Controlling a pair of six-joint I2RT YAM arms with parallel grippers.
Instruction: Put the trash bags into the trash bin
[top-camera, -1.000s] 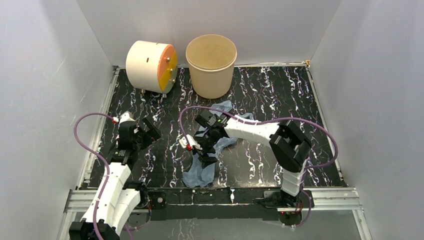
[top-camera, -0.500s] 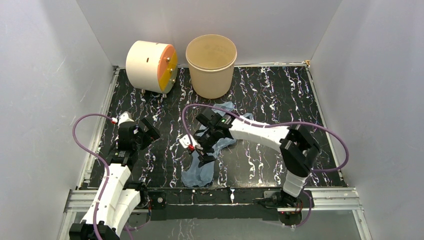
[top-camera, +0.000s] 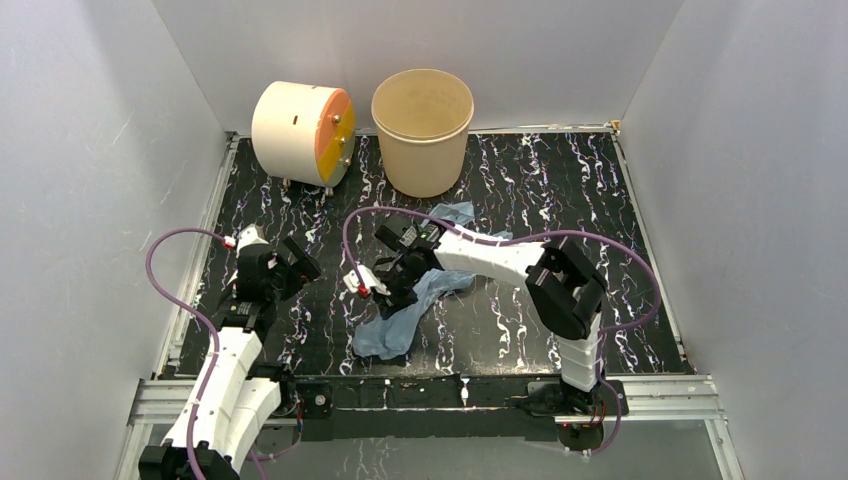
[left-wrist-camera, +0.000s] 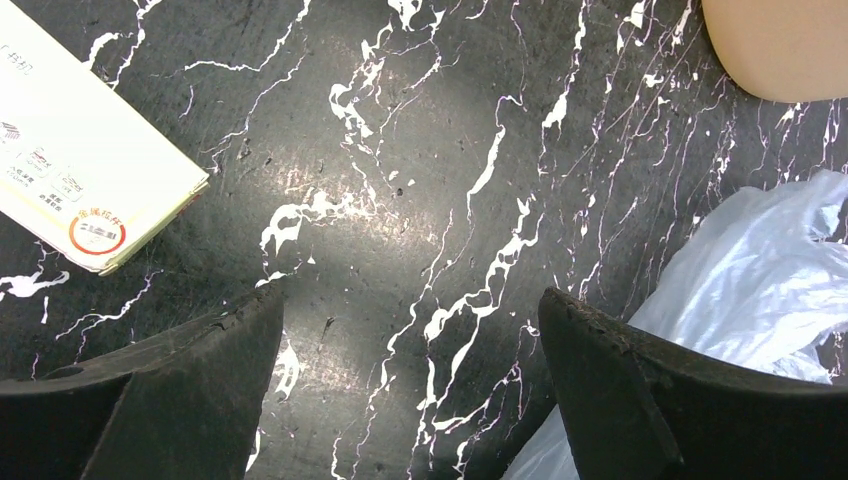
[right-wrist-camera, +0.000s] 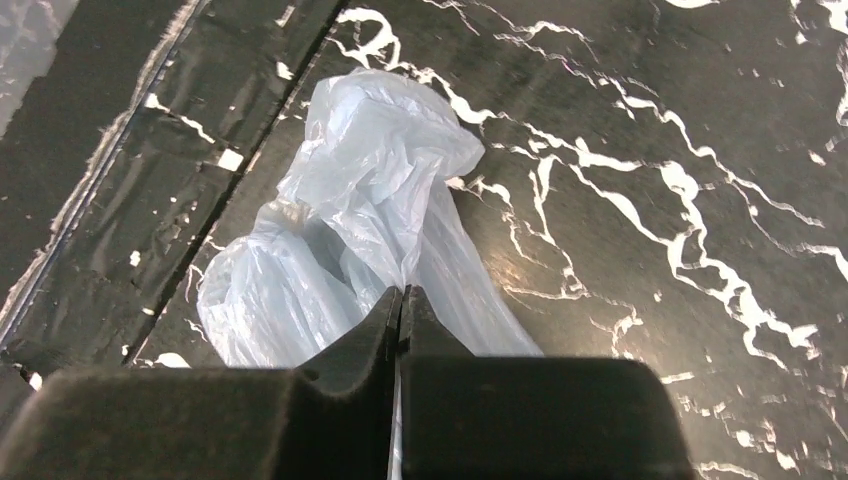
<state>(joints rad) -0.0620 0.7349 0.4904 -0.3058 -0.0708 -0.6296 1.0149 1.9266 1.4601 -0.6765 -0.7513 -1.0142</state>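
Observation:
The pale blue trash bag (top-camera: 398, 322) lies crumpled on the black marbled table, left of centre, with one corner (top-camera: 456, 213) reaching toward the bin. My right gripper (top-camera: 393, 289) is over its middle and is shut on a pinched fold of the plastic. In the right wrist view the jaws meet with the film of the trash bag (right-wrist-camera: 370, 210) caught between them at the right gripper (right-wrist-camera: 401, 295). The tan trash bin (top-camera: 422, 130) stands upright at the back, apart from the bag. My left gripper (top-camera: 292, 264) hangs open over bare table (left-wrist-camera: 410, 330), the bag (left-wrist-camera: 760, 290) to its right.
A cream drum with an orange face (top-camera: 300, 130) lies on its side left of the bin. A small white card box (left-wrist-camera: 80, 180) sits on the table left of my left gripper. Grey walls close three sides. Purple cables loop over both arms.
My right gripper has shut on the bag and shifted left, dragging the bag's near end left with it. The left arm has not moved.

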